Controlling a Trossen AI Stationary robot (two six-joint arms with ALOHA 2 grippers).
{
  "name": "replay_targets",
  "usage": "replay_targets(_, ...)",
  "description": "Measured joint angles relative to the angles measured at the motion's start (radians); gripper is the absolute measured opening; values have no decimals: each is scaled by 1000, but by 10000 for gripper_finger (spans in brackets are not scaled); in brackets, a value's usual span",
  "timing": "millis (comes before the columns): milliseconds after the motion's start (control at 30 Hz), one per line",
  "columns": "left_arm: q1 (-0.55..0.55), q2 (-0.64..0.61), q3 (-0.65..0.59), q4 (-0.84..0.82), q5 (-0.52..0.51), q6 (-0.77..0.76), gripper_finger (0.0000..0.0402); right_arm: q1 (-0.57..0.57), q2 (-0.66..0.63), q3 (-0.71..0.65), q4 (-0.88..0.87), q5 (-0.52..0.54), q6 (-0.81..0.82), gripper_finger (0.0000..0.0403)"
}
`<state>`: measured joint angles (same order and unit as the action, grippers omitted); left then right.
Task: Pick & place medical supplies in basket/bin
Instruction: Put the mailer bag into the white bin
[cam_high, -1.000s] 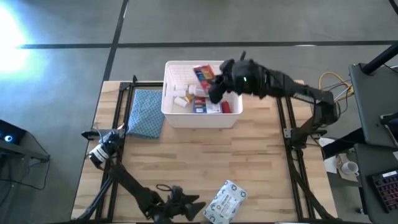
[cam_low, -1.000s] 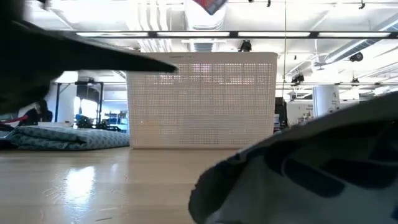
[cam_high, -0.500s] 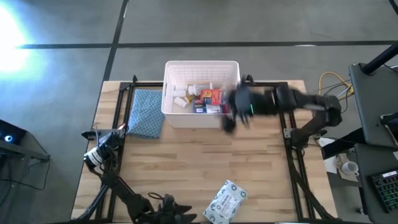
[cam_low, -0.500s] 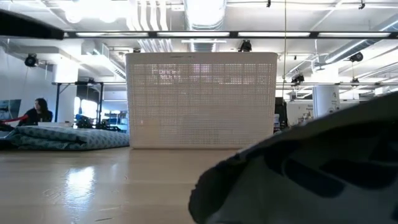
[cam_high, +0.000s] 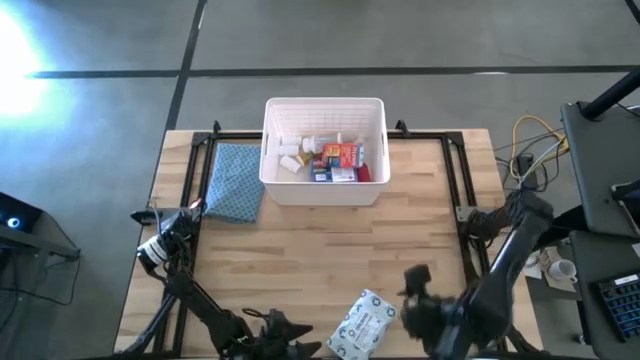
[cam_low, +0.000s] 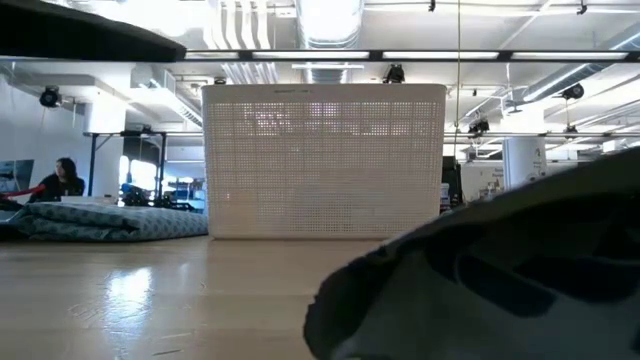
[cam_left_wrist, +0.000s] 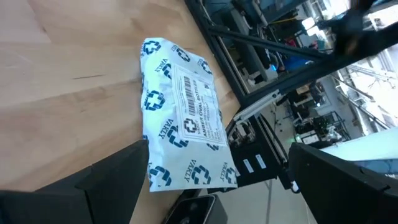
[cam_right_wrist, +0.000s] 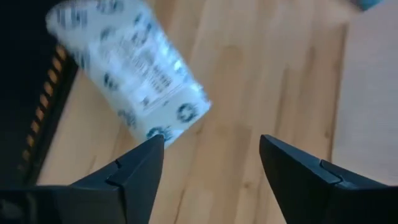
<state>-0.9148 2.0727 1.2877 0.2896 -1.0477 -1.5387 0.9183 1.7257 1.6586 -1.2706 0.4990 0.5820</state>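
The white bin (cam_high: 325, 195) stands at the table's far middle and holds white pill bottles (cam_high: 297, 152) and orange-red boxes (cam_high: 340, 156). It also shows in the low view (cam_low: 325, 160). A grey-white pack (cam_high: 363, 323) lies flat on the table near the near edge. My right gripper (cam_high: 412, 295) is open and empty, just right of the pack and above it; the pack shows past its fingers (cam_right_wrist: 124, 81). My left gripper (cam_high: 285, 330) is open and empty, low at the near edge, left of the pack (cam_left_wrist: 183, 137).
A folded blue cloth (cam_high: 237, 182) lies left of the bin. Black frame rails (cam_high: 470, 240) run along the table's left and right sides. Bare wood lies between the bin and the pack. A large blurred grey shape (cam_low: 480, 280) fills the low view's near right.
My right gripper has left the space above the bin, swung past the bin's right side and come down toward the table's near edge, beside the grey-white pack. The orange-red box that was up by it now lies inside the bin.
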Motion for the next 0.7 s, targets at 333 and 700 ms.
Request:
replay_targets(333,2,1,20,43,0,-6,363,60,293,-6,25,-28,-72,285)
replay_targets(700,7,2,143,30,-2,27,363,66,407,37,275,47,-383,306)
